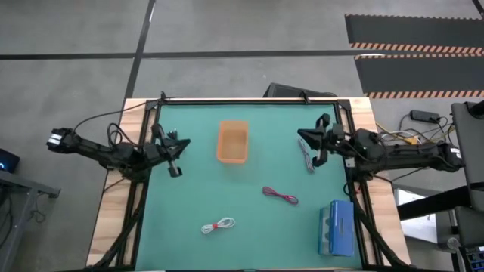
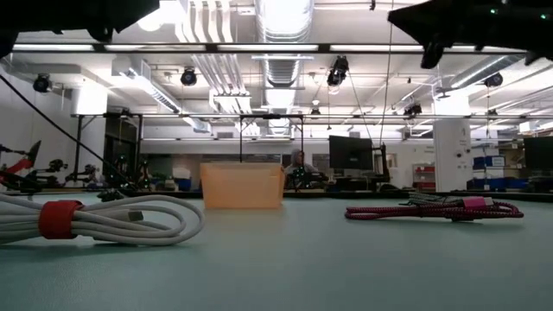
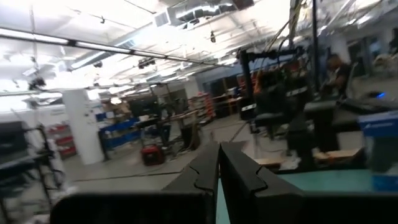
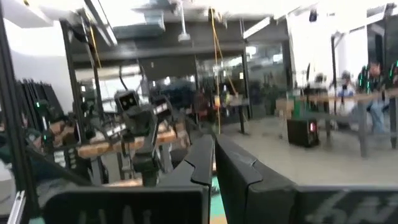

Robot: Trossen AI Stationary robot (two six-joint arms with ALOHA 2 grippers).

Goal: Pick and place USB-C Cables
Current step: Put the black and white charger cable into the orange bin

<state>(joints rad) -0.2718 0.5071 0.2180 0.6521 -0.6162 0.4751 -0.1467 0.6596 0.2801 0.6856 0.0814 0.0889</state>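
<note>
Four cables show in the high view. The white cable (image 1: 218, 225) lies on the green mat toward the near edge, the dark red cable (image 1: 280, 196) near the middle, and the grey cable (image 1: 306, 157) under the right arm's tip. The low view shows the white cable (image 2: 95, 220) with its red strap and the dark red cable (image 2: 432, 210). The black cable is partly hidden by my left gripper. My left gripper (image 1: 180, 145) hovers left of the orange bin (image 1: 232, 141), shut and empty (image 3: 218, 163). My right gripper (image 1: 304, 140) hovers right of the bin, above the grey cable, also shut and empty (image 4: 213, 157).
A blue box (image 1: 336, 228) sits at the table's near right corner. The orange bin (image 2: 242, 186) stands toward the far middle. A dark frame (image 1: 249, 100) runs along the table's far and side edges. Bare mat lies between the cables.
</note>
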